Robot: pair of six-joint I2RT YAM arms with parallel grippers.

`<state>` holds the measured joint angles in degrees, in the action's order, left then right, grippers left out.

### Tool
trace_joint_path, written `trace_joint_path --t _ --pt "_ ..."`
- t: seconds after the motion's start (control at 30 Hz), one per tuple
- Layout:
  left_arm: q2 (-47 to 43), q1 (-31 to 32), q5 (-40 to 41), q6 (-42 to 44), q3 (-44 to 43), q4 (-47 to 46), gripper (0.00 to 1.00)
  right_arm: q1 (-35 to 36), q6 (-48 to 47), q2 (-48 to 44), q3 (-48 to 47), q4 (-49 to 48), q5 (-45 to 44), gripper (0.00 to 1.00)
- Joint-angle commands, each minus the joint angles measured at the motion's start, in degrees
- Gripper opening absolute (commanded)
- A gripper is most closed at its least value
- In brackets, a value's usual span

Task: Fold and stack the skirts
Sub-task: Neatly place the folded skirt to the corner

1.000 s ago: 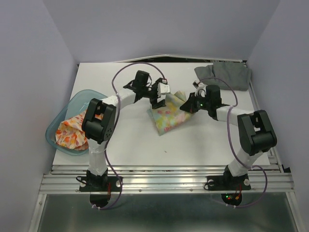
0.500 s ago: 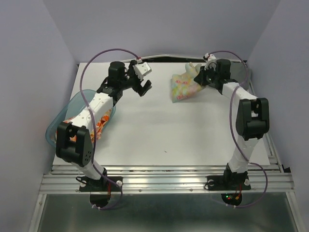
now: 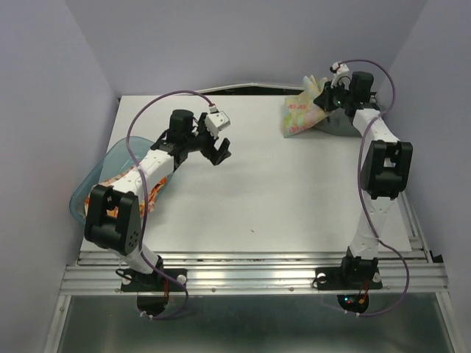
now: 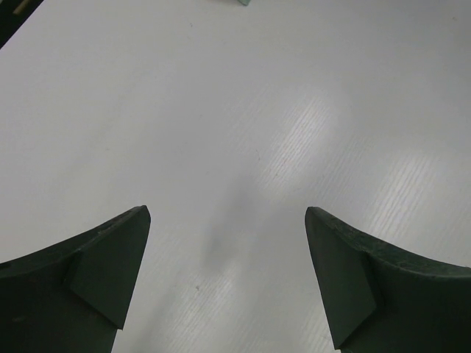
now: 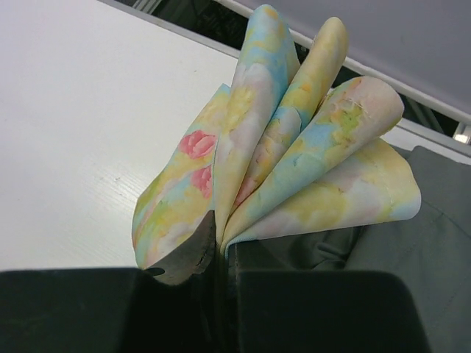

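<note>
My right gripper [image 3: 326, 100] is shut on the pale pastel floral skirt [image 3: 298, 116], which it holds at the far right corner of the table. In the right wrist view the skirt's folds [image 5: 294, 162] fan up out of the shut gripper [image 5: 224, 246]. The dark grey skirt [image 5: 430, 243] lies just under and behind them, and in the top view most of this grey skirt [image 3: 344, 125] is hidden. My left gripper [image 3: 219, 153] hovers open over bare table left of centre, with nothing between its fingers [image 4: 110, 257]. The white skirt with orange-red flowers [image 3: 118, 182] lies in the basin.
A translucent blue basin [image 3: 79, 202] sits at the table's left edge, partly under my left arm. Purple walls close in on both sides and at the back. A dark gap runs along the table's far edge [image 5: 191, 15].
My right gripper has carried the pastel skirt from mid-table to the far right corner, over the grey skirt. My left arm has pulled away from it to the left, still open.
</note>
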<state>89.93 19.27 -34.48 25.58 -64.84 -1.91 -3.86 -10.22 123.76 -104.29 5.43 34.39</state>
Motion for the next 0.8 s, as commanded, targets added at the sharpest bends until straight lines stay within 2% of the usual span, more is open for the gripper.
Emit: trace_joint_path --t 0.0,0.2,0.33,0.53,0.77 --pt "-1.3 -0.1 -1.9 -1.1 -0.3 -1.2 0.99 -1.6 -1.9 0.5 -6.8 -1.0 4.5 0.01" --pt "-0.5 -0.1 -2.4 -1.9 -0.6 -1.0 0.99 -4.1 -0.6 1.9 -11.1 0.5 5.9 0.01" --pt "-0.3 -0.1 -2.5 -1.9 -0.1 -0.9 0.99 -6.5 3.6 1.5 -13.5 0.5 7.3 0.01" --pt "0.4 -0.1 -2.5 -2.2 -0.6 -0.3 0.99 -9.9 6.8 1.9 -13.4 0.5 8.8 0.01" --pt "1.2 0.0 -2.4 -2.0 -0.9 0.8 0.99 -14.3 12.6 6.7 -16.0 1.1 12.3 0.01"
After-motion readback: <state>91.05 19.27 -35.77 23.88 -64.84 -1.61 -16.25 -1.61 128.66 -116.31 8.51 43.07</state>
